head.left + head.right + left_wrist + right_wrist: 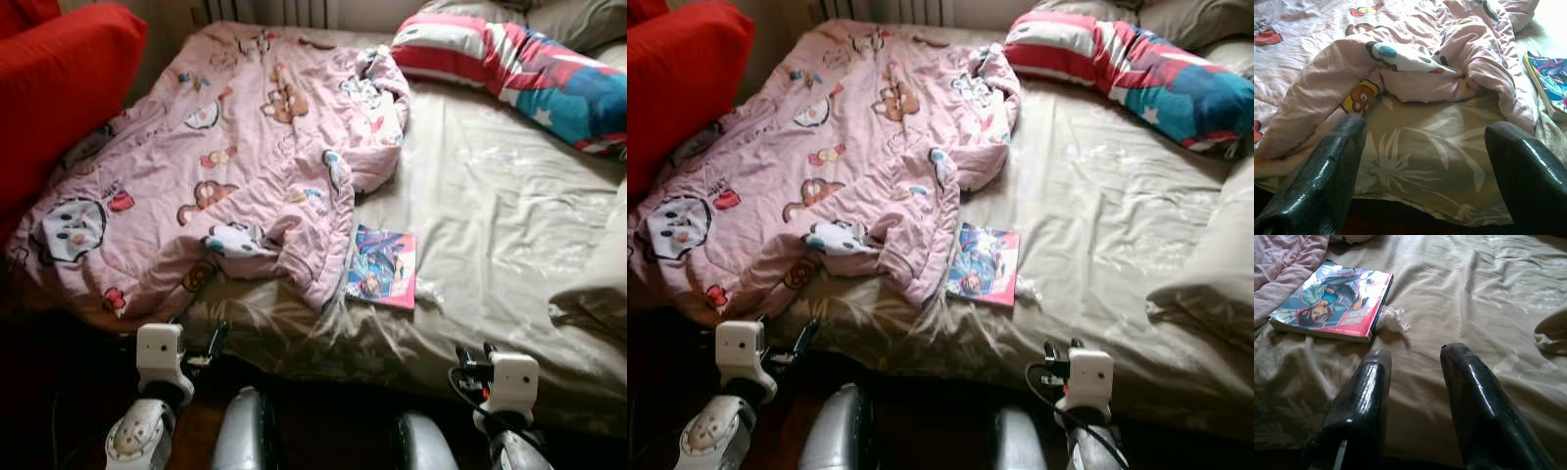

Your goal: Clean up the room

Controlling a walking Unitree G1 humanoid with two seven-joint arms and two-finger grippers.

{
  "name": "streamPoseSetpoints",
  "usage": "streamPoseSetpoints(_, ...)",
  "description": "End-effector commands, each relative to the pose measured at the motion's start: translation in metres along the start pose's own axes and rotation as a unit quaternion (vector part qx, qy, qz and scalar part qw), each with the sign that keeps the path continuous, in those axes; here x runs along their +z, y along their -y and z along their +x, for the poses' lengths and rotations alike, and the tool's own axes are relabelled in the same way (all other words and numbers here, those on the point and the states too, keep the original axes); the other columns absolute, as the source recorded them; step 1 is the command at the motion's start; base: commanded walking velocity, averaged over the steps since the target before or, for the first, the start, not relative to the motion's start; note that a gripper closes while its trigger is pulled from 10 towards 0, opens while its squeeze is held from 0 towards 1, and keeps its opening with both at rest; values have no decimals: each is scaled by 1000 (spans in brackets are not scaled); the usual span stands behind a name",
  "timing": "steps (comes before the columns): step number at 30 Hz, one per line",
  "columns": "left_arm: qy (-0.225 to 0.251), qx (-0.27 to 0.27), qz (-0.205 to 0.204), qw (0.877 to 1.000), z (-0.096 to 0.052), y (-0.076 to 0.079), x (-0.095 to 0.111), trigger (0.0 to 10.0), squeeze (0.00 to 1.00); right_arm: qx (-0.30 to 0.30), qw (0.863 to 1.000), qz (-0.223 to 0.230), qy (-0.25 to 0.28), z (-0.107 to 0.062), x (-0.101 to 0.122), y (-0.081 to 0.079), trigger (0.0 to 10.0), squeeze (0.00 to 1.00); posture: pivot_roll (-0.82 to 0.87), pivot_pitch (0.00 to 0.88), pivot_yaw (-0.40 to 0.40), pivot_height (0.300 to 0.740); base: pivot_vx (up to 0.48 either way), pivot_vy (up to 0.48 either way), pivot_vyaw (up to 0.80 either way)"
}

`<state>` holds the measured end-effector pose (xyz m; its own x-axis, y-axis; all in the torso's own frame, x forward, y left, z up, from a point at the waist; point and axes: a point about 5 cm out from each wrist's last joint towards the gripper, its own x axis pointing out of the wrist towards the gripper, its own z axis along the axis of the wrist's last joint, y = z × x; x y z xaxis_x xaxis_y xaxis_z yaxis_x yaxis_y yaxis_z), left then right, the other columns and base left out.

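Here we are at the near edge of the bed (490, 225), robot squared up to it, both arms low at the mattress front. The left gripper (1422, 171) has its two black fingers spread wide, nothing between them, aimed at the folded hem of the pink quilt (235, 166). The right gripper (1415, 382) is also parted, more narrowly, and empty, pointing across bare olive sheet.

The thing to watch is the book (382, 266). It lies flat near the bed's front edge, roughly mid-width, its one side just beside the quilt's hanging corner. From the right gripper it sits ahead and off toward the robot's left; from the left gripper, ahead and off toward the right. Its long axis runs away from the robot, up the bed, spine away from the quilt as far as I can judge. The right arm looks the nearer, with a clear path over open sheet.

The count: one book, one quilt, one small crumpled white scrap (1393, 318) by the book's right edge, one striped pillow (509, 64) at the far right corner, one red cushion (59, 93) at the left edge
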<state>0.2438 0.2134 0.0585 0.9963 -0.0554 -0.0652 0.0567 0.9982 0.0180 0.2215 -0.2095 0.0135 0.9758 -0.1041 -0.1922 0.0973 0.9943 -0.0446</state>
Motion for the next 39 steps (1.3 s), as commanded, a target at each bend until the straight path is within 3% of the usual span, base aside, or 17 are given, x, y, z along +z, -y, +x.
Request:
streamPoseSetpoints(1, -19, 7, 3, 1000, -4, -5, -6, 10000, 0, -8, 1000, 7, -6, -2, -4, 1, 10000, 0, -57, 166, 39, 594, 0, 0, 0)
streamPoseSetpoints(29, -19, 5, 6, 1000, -1, -6, -5, 10000, 0, 15, 1000, 9, 0, 0, -3, -5, 10000, 0, -55, 158, 46, 594, 226, 0, 0)
streamPoseSetpoints(39, -14, 1, 7, 1000, 1, -5, -3, 10000, 0, 29, 999, 13, 11, 10, 5, -8, 10000, 0, -58, 159, 51, 594, 196, 0, 0)
